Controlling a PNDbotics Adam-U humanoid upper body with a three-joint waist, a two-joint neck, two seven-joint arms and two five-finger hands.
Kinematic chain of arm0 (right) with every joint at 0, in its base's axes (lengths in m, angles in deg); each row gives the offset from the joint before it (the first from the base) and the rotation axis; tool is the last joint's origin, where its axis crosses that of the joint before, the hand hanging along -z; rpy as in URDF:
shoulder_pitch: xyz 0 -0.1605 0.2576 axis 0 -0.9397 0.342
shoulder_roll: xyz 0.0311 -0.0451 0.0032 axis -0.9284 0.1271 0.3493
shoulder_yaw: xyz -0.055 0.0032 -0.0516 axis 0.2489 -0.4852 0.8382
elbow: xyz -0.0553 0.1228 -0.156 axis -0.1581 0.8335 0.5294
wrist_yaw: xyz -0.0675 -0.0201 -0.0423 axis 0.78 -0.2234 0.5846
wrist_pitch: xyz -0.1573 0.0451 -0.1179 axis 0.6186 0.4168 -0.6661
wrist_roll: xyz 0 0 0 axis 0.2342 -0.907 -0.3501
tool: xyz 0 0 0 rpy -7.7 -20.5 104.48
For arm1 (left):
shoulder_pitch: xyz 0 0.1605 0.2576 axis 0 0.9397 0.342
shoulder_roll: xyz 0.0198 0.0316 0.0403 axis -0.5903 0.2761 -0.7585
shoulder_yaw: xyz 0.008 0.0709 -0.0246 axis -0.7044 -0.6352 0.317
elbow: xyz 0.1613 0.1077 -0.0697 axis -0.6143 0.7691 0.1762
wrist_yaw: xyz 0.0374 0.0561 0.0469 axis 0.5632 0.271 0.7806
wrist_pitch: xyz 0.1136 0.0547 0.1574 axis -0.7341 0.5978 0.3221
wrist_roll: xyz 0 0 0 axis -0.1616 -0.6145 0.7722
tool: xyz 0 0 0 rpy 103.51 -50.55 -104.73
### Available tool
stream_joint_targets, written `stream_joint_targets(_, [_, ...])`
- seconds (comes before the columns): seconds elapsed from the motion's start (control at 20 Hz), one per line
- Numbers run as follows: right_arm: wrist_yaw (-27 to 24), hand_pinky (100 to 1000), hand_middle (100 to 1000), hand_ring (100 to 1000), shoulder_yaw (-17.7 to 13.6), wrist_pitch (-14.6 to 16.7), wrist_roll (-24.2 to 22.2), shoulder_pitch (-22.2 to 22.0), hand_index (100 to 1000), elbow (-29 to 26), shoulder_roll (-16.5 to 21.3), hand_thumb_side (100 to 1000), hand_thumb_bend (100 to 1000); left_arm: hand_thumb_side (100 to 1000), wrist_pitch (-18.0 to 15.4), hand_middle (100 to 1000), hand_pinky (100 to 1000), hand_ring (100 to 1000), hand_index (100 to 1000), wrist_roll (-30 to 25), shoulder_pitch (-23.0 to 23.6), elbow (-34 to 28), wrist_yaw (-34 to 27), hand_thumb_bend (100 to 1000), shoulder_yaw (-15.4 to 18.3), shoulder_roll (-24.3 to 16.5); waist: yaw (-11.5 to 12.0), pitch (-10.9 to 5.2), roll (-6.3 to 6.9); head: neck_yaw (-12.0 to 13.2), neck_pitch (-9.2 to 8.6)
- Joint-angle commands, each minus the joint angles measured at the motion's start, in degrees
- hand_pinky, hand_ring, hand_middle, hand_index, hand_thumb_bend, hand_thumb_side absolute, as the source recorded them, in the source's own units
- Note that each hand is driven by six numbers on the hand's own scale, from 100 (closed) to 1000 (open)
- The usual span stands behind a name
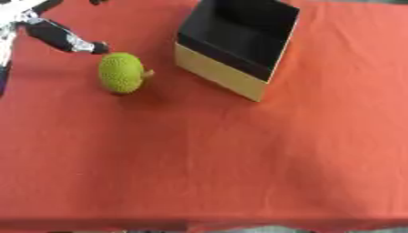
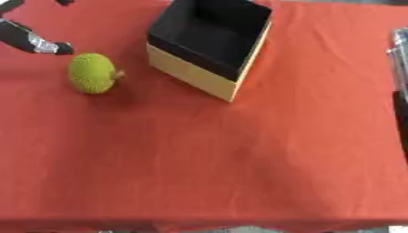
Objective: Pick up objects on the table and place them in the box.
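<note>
A green, bumpy, oval fruit (image 1: 121,73) with a short stem lies on the red tablecloth at the upper left. Right of it stands the box (image 1: 216,73), tan outside and black inside, open at the top and with nothing visible in it. My left hand (image 1: 57,34) comes in from the upper left corner with its fingers spread. One fingertip (image 1: 99,47) hovers just above and left of the fruit, holding nothing. A dark strip of my right hand or arm (image 2: 399,104) shows only at the right edge of the right eye view.
The red cloth (image 1: 207,159) covers the whole table. Its front edge runs along the bottom of the view. Open cloth stretches in front of and to the right of the box.
</note>
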Motion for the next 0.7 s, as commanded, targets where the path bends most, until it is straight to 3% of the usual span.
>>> stream_joint_targets(0.05, [-0.46, 766, 592, 733, -0.25, -0.13, -0.06, 0.66, 781, -0.90, 0.96, 647, 100, 331, -19.72, 780, 941, 807, 803, -20.34, -2.04, -1.38, -1.13, 671, -0.65, -0.54, -0.16, -1.19, 0.30, 0.17, 0.30])
stream_joint_targets(0.25, [-0.51, 765, 591, 731, -0.19, -0.22, -0.04, 0.63, 781, -0.90, 1.04, 647, 100, 344, -19.72, 799, 939, 830, 807, -20.37, -2.87, -2.30, -0.60, 695, -1.06, -1.23, -0.18, -1.30, 0.53, 0.07, 0.30])
stream_joint_targets(0.4, [-0.52, 765, 590, 730, -0.15, -0.26, -0.01, 0.59, 781, -0.90, 1.10, 647, 100, 407, -19.72, 806, 938, 838, 808, -20.37, -3.30, -1.63, 1.17, 697, -1.71, -1.30, -0.16, -1.36, 0.64, 0.08, 0.30])
stream_joint_targets(0.7, [-0.58, 765, 589, 729, -0.05, -0.33, 0.02, 0.72, 780, -0.90, 1.06, 647, 100, 462, -19.72, 801, 939, 845, 802, -20.37, -2.86, 1.27, 4.85, 731, -4.94, -0.24, -0.22, -1.33, 0.61, 0.25, 0.30])
